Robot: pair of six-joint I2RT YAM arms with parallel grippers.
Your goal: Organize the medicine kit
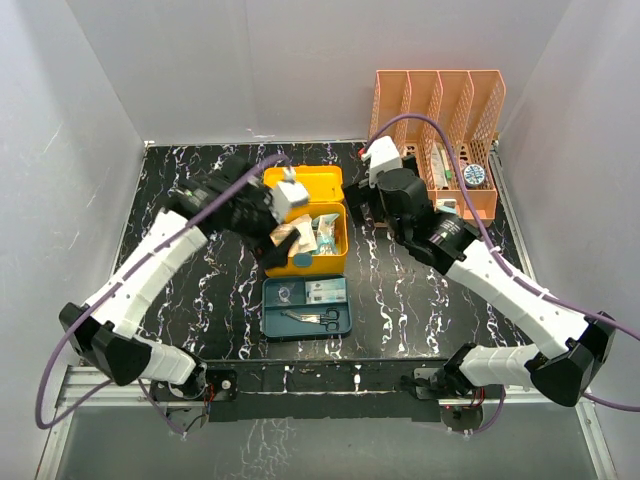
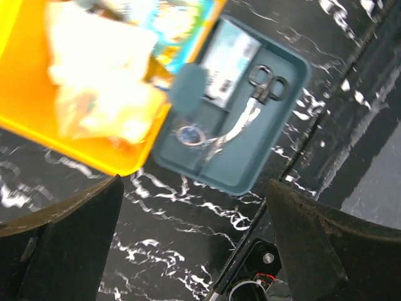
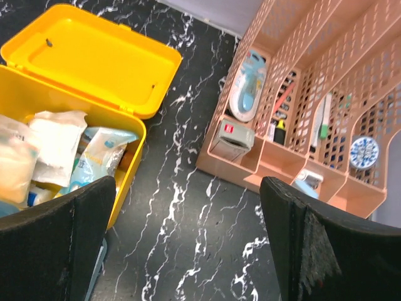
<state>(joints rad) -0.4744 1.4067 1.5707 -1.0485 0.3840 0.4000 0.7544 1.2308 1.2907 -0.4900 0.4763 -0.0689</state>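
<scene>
Located medicine kit (image 1: 322, 263) at centre of black marbled tabletop (image 1: 225, 312), yellow lid (image 1: 315, 182) hinged back toward rear wall, packets (image 3: 53, 141) heaped inside. Found teal insert tray (image 1: 306, 307) outside the box, flat on tabletop just in front of it, scissors (image 1: 318, 319) lying in it. Noted left gripper (image 2: 194, 241) spread wide, holding nothing, above kit's near edge and tray. Noted right gripper (image 3: 188, 251) likewise spread wide and empty, between kit and orange file rack (image 1: 440, 110).
</scene>
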